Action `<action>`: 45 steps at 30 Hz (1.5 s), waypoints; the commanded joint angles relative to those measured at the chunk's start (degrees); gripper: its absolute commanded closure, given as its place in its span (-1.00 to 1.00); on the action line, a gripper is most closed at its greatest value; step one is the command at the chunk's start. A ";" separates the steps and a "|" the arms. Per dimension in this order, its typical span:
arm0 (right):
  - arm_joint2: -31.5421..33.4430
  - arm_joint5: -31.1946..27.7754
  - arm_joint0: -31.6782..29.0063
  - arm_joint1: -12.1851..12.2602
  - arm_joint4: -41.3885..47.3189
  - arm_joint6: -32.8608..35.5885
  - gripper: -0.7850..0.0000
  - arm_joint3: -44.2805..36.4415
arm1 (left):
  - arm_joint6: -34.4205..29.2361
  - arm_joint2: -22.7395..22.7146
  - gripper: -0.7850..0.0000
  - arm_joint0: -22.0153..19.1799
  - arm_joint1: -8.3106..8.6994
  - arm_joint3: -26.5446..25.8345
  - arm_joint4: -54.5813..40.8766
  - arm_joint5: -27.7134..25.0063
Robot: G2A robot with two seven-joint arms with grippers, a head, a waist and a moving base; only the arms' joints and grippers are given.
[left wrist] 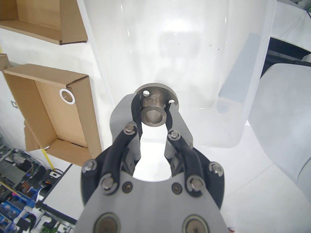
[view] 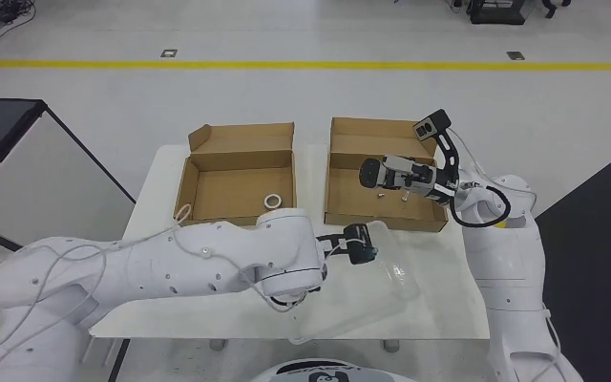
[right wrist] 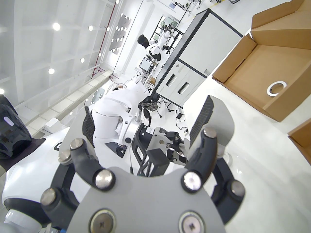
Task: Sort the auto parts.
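Closest in, the left gripper (left wrist: 153, 122) is clamping its jaws on a grey metal flanged bushing (left wrist: 152, 115), pinching the narrow hub from both sides while the wider round flange, drilled with small holes, is pointing away from the wrist. In the top view this left gripper (view: 363, 250) is hanging with the bushing over the left end of a clear plastic bin (view: 406, 282), which is lying on the white table (view: 164, 177) in front of the robot. Through the left wrist view the see-through wall of the bin (left wrist: 243, 73) is showing just beyond the held part.

Farther back on the table, two open brown cardboard boxes are sitting side by side, slightly apart. A flat white ring (view: 268, 202) is lying on the floor of the left cardboard box (view: 234, 162), near its corner closest to the other box; the same ring (left wrist: 60, 96) and box (left wrist: 48, 122) are showing beside the bin. A few small pale pieces (view: 381, 192), too small to identify, are resting in the right cardboard box (view: 382, 134).

The right gripper (view: 366, 175) is hovering above that right box, its ribbed jaws standing wide apart (right wrist: 148, 115). Beyond it the left box (right wrist: 255, 73) with the ring (right wrist: 269, 89) is showing.
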 commanded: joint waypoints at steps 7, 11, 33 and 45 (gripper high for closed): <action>0.00 0.00 0.00 0.00 0.00 0.00 -1.00 0.00 | 2.56 -6.33 1.00 2.76 6.31 -4.18 -2.62 -2.27; 0.00 0.00 0.00 0.00 0.00 0.00 -1.00 0.00 | 9.27 -12.20 1.00 7.75 10.14 -3.41 -4.84 -8.33; 0.00 0.00 0.00 0.00 0.00 0.00 -1.00 0.00 | 38.81 -44.56 1.00 36.79 24.48 7.24 -19.60 -49.61; 0.00 0.00 0.00 0.00 0.00 0.00 -1.00 0.00 | 50.31 -49.06 1.00 41.46 25.20 10.56 -25.71 -64.00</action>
